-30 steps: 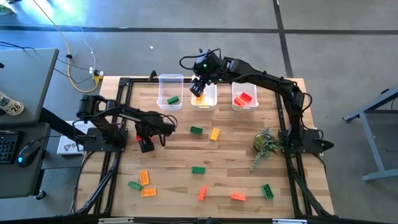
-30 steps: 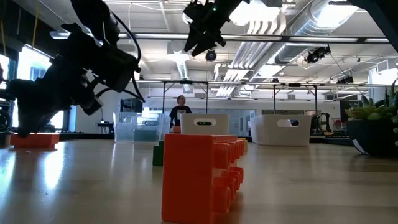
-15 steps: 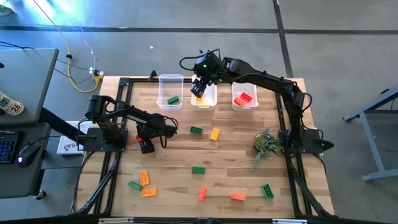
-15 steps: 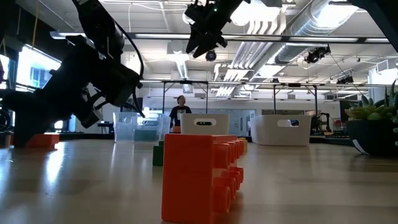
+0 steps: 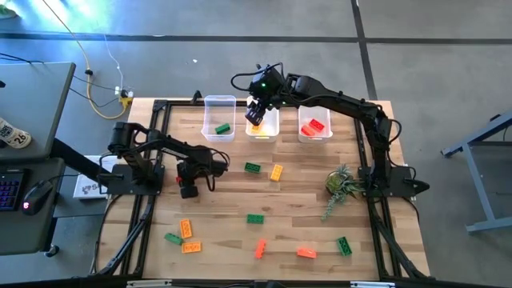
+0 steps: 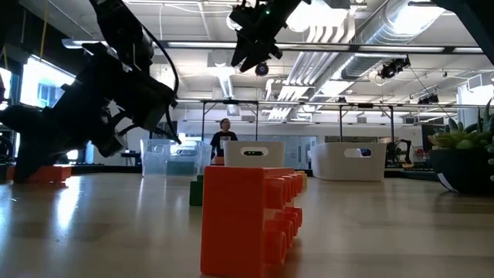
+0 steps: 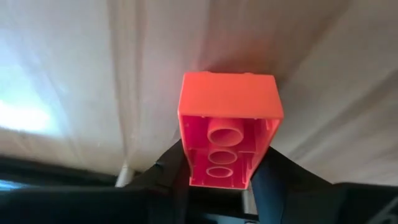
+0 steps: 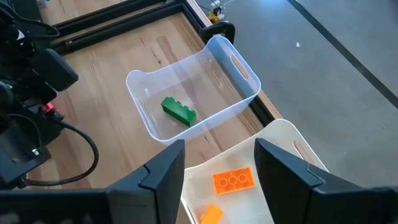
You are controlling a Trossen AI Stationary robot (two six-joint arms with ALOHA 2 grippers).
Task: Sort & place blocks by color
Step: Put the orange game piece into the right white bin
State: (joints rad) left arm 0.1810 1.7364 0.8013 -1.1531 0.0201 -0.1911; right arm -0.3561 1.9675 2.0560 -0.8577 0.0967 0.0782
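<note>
Two grippers active: left gripper, left of centre, has just clamped on a red block – pick underway; right gripper holds unmoved, fingers apart and empty, over the middle bin – orange blocks inside

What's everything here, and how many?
Green studded plastic bricks: five; four loose on the wooden table, one in left bin.
Yellow-orange studded bricks: five; three loose, two in middle bin.
Red-orange studded bricks: two loose, some in right bin, one held.
Plastic bins: three, back row.
Small green plant: one, right side.
Person: one, far behind.
Left gripper: shut on a red-orange brick.
Right gripper: open, over middle bin.
</note>
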